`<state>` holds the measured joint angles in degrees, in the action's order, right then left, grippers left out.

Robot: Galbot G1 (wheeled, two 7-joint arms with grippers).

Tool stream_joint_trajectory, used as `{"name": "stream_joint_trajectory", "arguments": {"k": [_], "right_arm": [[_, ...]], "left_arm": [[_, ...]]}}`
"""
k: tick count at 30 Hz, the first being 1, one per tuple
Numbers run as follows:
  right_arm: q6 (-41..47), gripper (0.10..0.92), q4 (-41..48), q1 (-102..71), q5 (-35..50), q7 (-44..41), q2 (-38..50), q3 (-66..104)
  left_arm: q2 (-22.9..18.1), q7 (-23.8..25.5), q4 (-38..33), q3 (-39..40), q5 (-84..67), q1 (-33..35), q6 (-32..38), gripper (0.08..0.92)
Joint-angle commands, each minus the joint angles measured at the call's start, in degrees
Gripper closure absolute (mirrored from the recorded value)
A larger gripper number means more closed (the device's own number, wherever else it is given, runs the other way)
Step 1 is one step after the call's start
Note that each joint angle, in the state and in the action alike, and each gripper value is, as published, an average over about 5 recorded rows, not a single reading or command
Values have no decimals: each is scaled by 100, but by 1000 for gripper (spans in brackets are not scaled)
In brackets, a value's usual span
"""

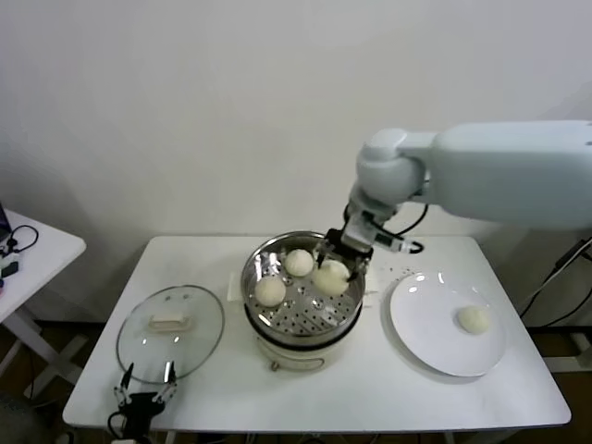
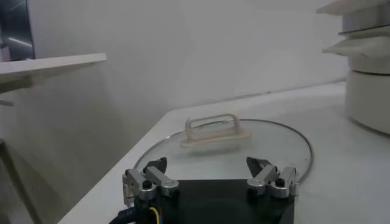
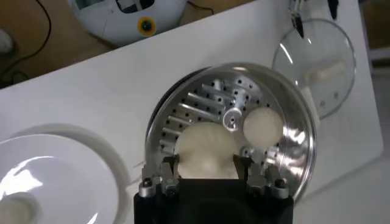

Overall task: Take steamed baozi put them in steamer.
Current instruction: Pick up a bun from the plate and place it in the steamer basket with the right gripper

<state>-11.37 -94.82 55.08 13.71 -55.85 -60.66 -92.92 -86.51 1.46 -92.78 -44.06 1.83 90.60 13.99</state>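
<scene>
Risk lay chiefly in the release. The right gripper (image 1: pixel 335 268) was held over the steamer (image 1: pixel 344 305), its jaws closed on a baozi (image 1: pixel 330 277) just above the perforated floor. Two buns (image 1: pixel 298 262) (image 1: pixel 269 290) were already seated nearby, so a drop from height could have sent the held one rolling against them. A fourth bun (image 1: pixel 474 319) remained on the white plate (image 1: pixel 416 333). The left gripper (image 1: pixel 145 381) was parked by the glass lid (image 1: pixel 139 347), fingers apart and empty.

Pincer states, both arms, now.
Left pincer: open, empty, by the glass lid.
Right pincer: shut on a baozi over the steamer.
</scene>
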Motion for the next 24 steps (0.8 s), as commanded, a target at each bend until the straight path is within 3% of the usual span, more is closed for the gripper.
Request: {"name": "stream_joint_trajectory", "arguments": {"k": [1,20,24], "right_arm": [[-40,397,278,-1402,-954,297,-787,536],[-141,395,622,-1680,-1211,174,-868,496],[-224,341,600,-1386,-989,149,-763,415]], "left_arm": [[0,-2,25,-2,-7,-10,-6,177],[8,0,65,-10,-49,-79,-22,177],[10,1,46,-17,-60,-71,-25,177]]}}
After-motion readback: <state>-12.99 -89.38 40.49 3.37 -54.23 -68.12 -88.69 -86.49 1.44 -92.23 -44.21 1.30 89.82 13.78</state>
